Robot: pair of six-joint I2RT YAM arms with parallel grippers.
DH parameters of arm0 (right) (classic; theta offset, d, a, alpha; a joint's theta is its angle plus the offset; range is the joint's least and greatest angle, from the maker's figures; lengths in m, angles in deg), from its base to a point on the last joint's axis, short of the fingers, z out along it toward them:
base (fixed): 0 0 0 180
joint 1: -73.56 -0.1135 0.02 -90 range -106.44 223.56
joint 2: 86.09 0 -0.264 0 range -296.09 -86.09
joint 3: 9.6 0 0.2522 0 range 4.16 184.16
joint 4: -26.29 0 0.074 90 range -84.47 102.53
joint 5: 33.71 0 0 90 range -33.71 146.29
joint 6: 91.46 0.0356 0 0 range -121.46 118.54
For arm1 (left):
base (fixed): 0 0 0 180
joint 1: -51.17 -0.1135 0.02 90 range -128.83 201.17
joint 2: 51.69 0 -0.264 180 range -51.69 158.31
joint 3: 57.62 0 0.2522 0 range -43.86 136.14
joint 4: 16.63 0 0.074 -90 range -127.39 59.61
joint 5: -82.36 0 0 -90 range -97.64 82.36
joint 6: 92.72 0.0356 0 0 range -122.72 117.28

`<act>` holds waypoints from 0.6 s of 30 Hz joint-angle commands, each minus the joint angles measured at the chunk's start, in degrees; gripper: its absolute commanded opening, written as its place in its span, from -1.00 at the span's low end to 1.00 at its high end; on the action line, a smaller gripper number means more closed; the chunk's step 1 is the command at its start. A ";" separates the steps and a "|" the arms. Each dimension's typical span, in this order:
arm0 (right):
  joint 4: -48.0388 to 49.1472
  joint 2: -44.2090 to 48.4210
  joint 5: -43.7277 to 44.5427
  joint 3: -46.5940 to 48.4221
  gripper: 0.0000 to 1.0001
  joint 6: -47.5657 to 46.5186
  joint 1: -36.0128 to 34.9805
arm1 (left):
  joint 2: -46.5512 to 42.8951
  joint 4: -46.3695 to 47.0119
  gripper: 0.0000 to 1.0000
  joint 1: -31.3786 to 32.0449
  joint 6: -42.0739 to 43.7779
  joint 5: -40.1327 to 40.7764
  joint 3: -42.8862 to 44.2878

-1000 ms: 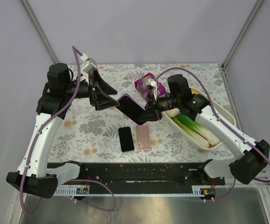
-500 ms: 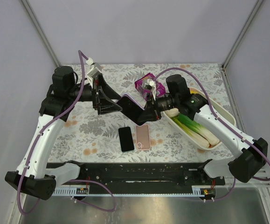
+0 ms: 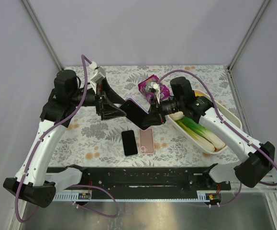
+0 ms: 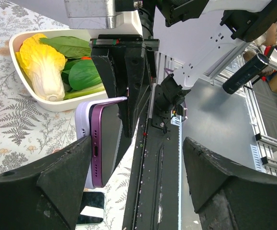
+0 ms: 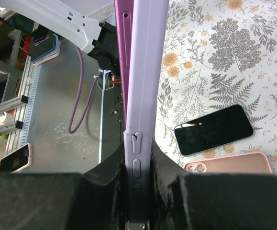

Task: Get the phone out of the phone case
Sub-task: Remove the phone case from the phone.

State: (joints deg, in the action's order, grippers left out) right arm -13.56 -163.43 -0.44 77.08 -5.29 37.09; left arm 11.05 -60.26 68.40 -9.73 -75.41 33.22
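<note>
Top view: the right gripper [image 3: 153, 116] holds the phone [image 3: 136, 113] in the air by its 4 o'clock end, over the middle of the table [image 3: 95, 139]. The left gripper [image 3: 113, 111], jaws spread wide, brackets the 9 o'clock end. A black phone [image 3: 129, 142] and a pink phone [image 3: 146, 141] case lie at 6 o'clock.

Left wrist view: the purple phone sits in its lavender phone case [image 4: 83, 129] at 9 o'clock, just beside one finger [image 4: 57, 182] and well apart from the other.

Right wrist view: both fingers [image 5: 105, 191] pinch the phone case's edge.
</note>
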 commanded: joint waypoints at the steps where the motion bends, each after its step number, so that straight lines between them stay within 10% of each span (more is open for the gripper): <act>1: 4.82 -0.53 2.24 2.13 -1.00 0.58 -0.45 | -0.96 -0.18 0.56 4.21 0.93 -4.92 -0.44; 18: 4.29 -0.09 2.85 1.61 -1.00 -0.47 -0.71 | 4.85 -7.92 0.54 8.51 9.11 -1.06 3.52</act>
State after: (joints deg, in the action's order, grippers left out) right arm -16.38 -163.61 0.20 77.08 -5.90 37.07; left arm 14.31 -64.48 72.34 -3.21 -71.96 35.80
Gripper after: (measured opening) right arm 0.206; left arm 0.776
